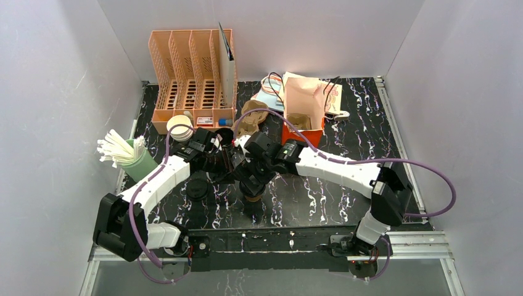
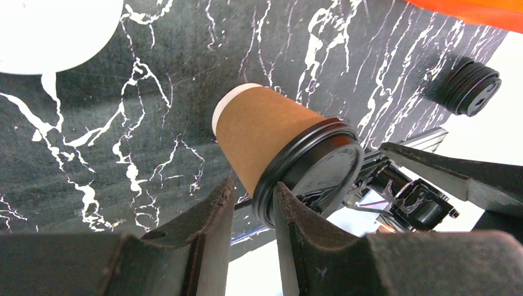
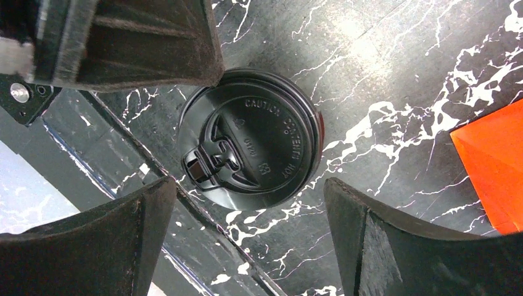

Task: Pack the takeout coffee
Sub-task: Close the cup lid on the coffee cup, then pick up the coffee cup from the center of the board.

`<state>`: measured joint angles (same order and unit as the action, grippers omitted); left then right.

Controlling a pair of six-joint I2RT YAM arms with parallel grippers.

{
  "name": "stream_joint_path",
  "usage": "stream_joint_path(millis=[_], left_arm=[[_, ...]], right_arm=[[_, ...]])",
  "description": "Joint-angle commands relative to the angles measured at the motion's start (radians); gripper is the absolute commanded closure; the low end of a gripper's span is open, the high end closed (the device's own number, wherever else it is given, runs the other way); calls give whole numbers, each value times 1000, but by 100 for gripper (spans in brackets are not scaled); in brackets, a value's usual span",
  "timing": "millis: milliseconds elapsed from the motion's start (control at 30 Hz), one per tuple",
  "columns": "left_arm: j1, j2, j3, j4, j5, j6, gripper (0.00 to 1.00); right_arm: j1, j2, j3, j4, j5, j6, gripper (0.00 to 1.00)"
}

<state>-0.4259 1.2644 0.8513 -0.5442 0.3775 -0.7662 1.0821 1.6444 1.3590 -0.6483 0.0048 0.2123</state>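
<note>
The takeout coffee [image 1: 253, 196], a brown paper cup [image 2: 265, 129] with a black plastic lid [image 2: 317, 172], stands upright on the marble table near its front edge. My left gripper [image 2: 253, 188] has its jaws drawn narrow over the lid's rim: one fingertip [image 2: 287, 197] rests on the lid and the other sits beside the cup wall. In the top view the left gripper [image 1: 237, 171] reaches in from the left. My right gripper [image 3: 247, 185] hangs wide open above the lid [image 3: 253, 145], touching nothing, and meets the left one over the cup [image 1: 250, 180].
An orange organiser [image 1: 192, 80] stands at the back left, with a stack of white lids [image 1: 179, 126] and a black cup [image 1: 224, 134] before it. A green cup of white sticks [image 1: 132, 157] is left. A spare black lid [image 1: 197, 188] lies nearby. An orange box [image 1: 303, 117] sits behind.
</note>
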Motion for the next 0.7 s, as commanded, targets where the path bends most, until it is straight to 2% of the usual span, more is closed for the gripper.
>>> stream_joint_path(millis=[0,167,433,667], left_arm=[[15,-26,-34,11,52,-27,72],[28,-19,-48,9,70,-18,73],[40,-5,-52,-4,85,11,73],[47,7,-60,-9,105,28,73]], right_arm=[[23,18,66,12,27,-12,2],[42,44,82,10,39,-14,2],[59,106,131,-52,165,1,2],[68,127,139,-70,170,10,4]])
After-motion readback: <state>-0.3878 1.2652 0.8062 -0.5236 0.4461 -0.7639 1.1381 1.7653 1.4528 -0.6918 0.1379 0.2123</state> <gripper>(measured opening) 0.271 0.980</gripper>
